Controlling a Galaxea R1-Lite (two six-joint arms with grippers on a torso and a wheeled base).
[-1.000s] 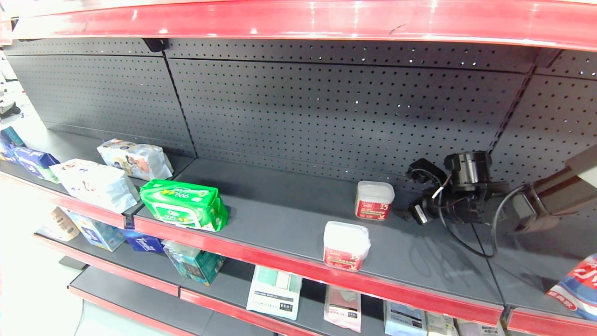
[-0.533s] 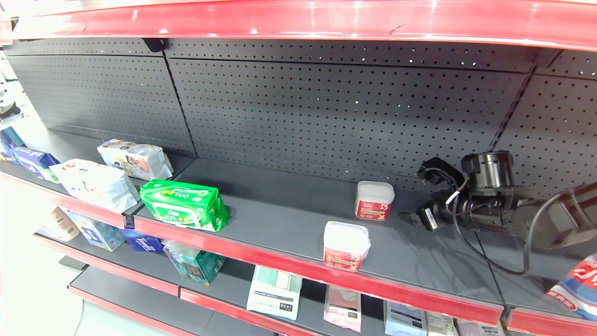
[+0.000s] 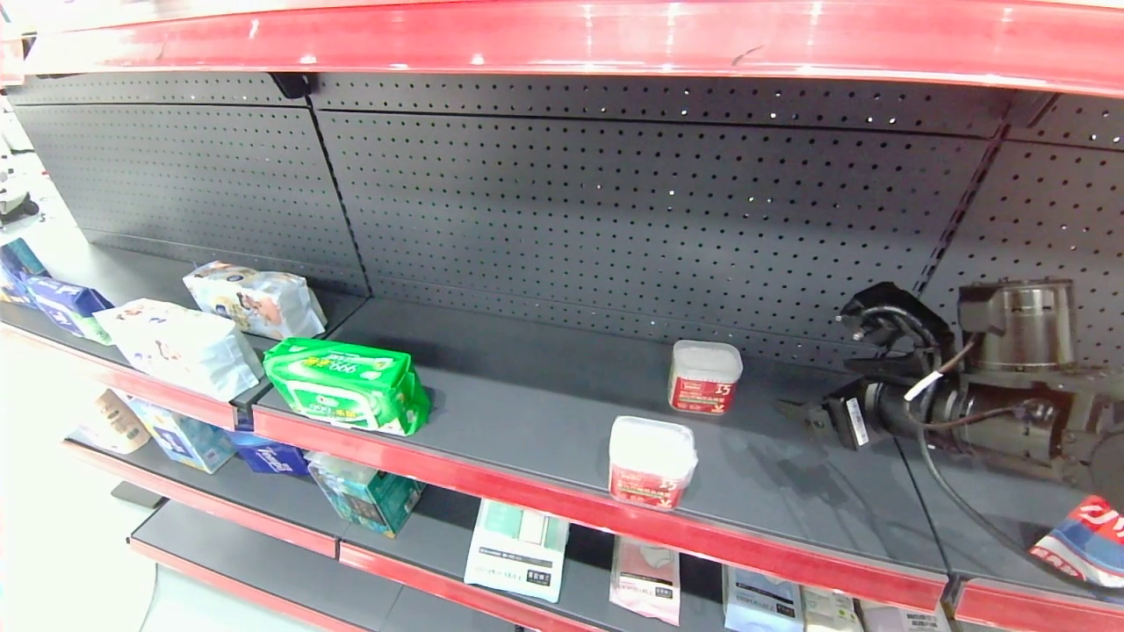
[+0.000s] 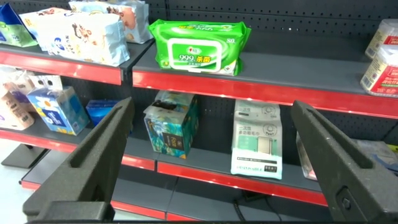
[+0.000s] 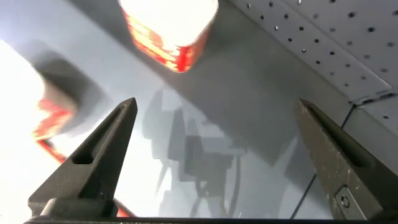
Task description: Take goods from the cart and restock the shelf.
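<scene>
Two white tubs with red labels stand on the dark shelf [image 3: 527, 412]: the back tub [image 3: 705, 377] near the pegboard and the front tub [image 3: 652, 461] at the red front edge. My right gripper [image 3: 795, 414] hovers over the shelf to the right of the back tub, apart from it. In the right wrist view it [image 5: 216, 107] is open and holds nothing, with the back tub [image 5: 168, 28] beyond its fingers. My left gripper [image 4: 211, 107] is open and holds nothing, in front of the shelf's lower levels, facing a green wipes pack [image 4: 199, 46].
The green wipes pack [image 3: 347, 384] and white tissue packs [image 3: 180, 347] lie at the shelf's left. A red and blue bag [image 3: 1084, 540] sits at the far right. Boxes and packets [image 3: 518, 549] fill the level below. An upper shelf's red edge [image 3: 562, 35] hangs overhead.
My right arm has drawn back to the right, away from the back tub, and turned more level. Both tubs and the other goods stay where they were.
</scene>
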